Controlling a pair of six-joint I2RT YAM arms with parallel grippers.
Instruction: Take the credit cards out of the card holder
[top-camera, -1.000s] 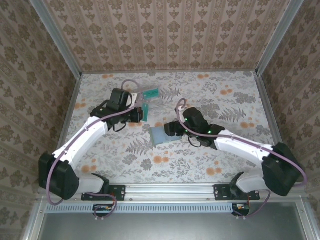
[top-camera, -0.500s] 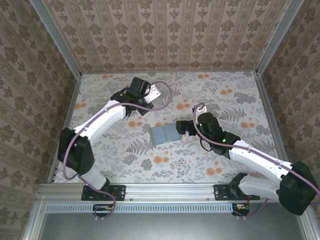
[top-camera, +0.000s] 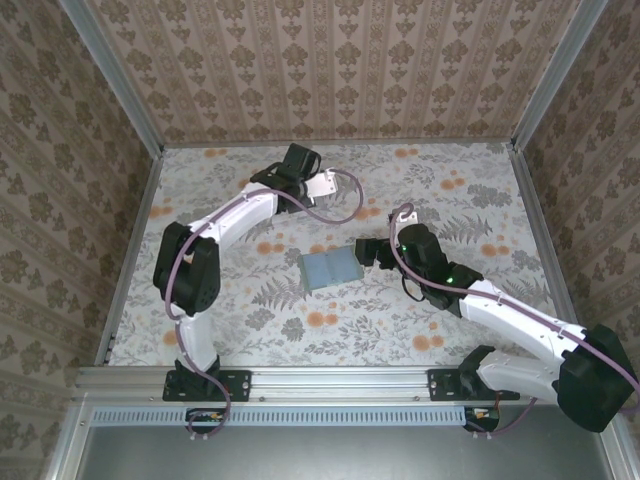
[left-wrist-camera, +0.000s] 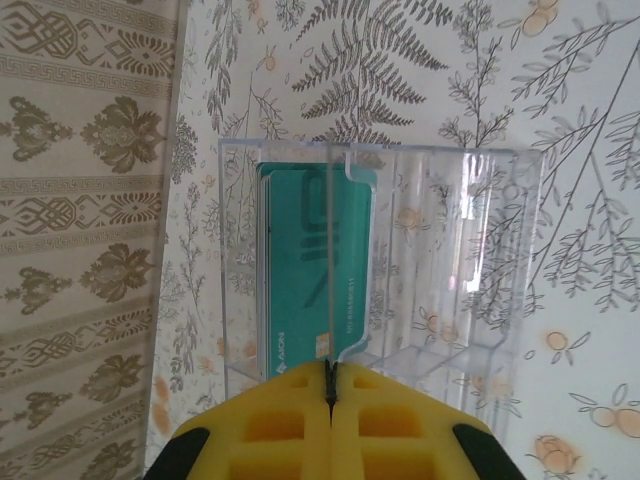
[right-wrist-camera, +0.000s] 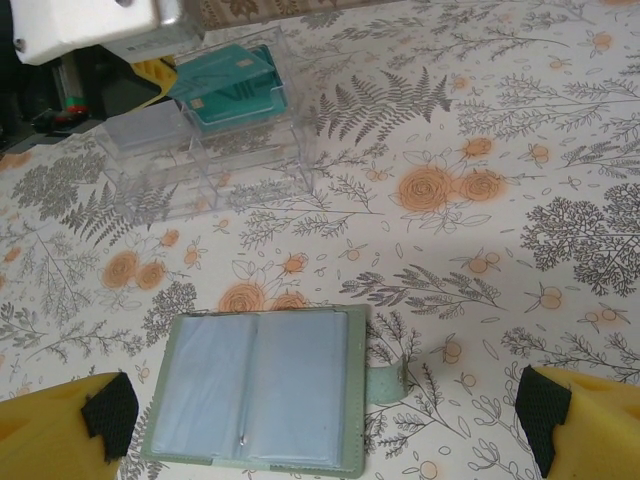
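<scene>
Right gripper (top-camera: 367, 253): jaws spread as wide as they go, nothing between them, hanging just beside the right edge of the card holder. Left gripper (left-wrist-camera: 330, 374): yellow fingers pressed flat together, a teal card pinched between them, poised over the near wall of the box at the far side of the table.

Table (top-camera: 461, 329): fern-and-flower print cloth, walled on three sides.

Clear plastic box (left-wrist-camera: 450, 260): rectangular, with dividers, well apart from the holder.

Card holder (right-wrist-camera: 255, 400): small flat green bifold, lying open mid-table, blue-grey pocket faces up. Pockets look bare; no card edge visible.

Teal cards (left-wrist-camera: 300, 270): stack of flat plastic rectangles, lying in one end compartment of the box.

Step, as judged: extraction looks finished or nearly so. Next move calls for releasing the held card into the box, then checking the pockets; if one card is left, the right gripper must lower and pinch its edge while the holder is kept from sliding.
</scene>
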